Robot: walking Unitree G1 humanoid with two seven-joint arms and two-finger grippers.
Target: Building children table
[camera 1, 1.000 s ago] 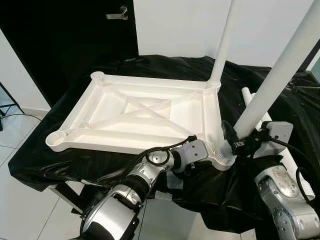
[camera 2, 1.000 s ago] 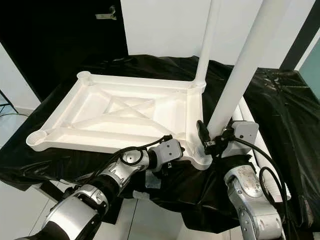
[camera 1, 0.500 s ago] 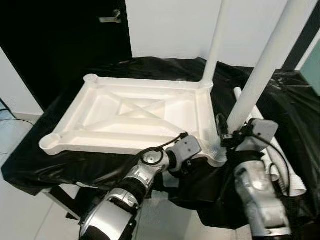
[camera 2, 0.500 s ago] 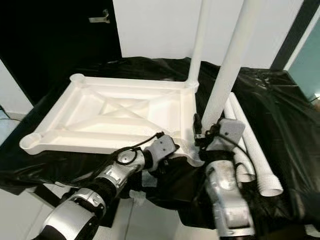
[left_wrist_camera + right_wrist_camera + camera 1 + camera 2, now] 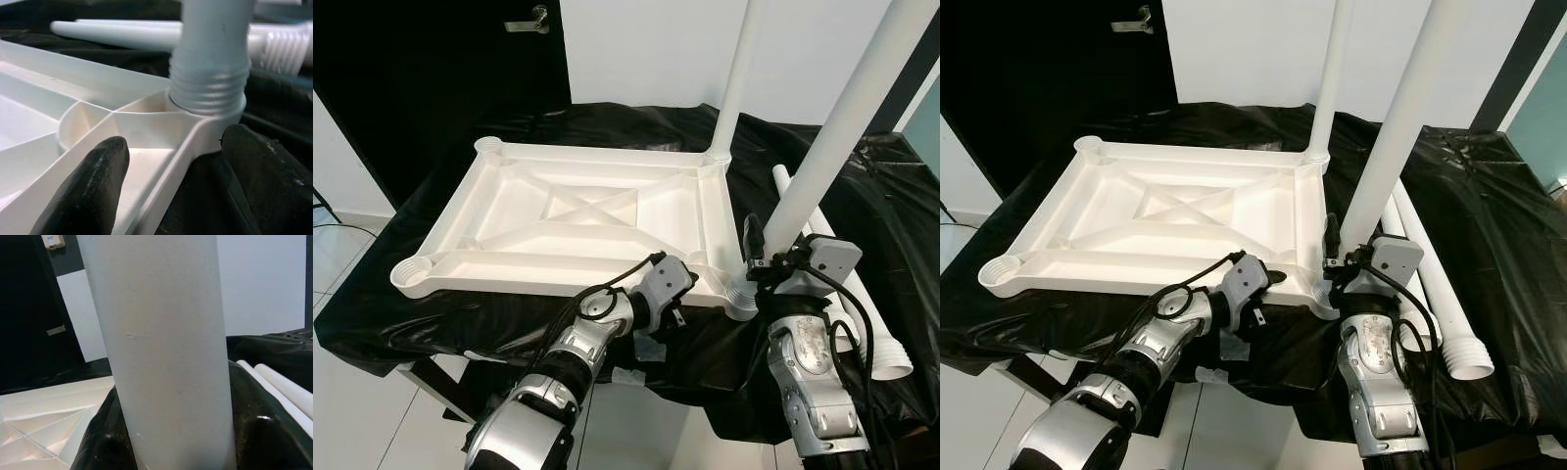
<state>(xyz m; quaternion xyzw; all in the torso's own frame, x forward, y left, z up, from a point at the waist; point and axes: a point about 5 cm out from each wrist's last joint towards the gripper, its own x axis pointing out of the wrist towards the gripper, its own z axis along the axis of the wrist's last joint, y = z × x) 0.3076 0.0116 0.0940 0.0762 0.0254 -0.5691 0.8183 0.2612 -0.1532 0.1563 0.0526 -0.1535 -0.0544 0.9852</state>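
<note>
Left eye view: I see the white tabletop (image 5: 578,230) lying upside down on a desk (image 5: 431,313) draped in black sheeting, with two legs standing up from its right-hand corners. The near leg (image 5: 827,137) sits in the front right corner socket, the far leg (image 5: 741,78) in the back right one. My right gripper (image 5: 766,262) is low on the near leg, just above the socket, its fingers (image 5: 254,431) clamped on the leg from both sides. My left gripper (image 5: 683,294) is at the tabletop's front edge, just beside that same corner; in the left wrist view its fingers (image 5: 93,186) stand apart with the rim between them, one inside the frame and one outside, and I cannot tell whether they press on it. Two spare legs (image 5: 847,294) lie on the sheeting to the right of the tabletop.
</note>
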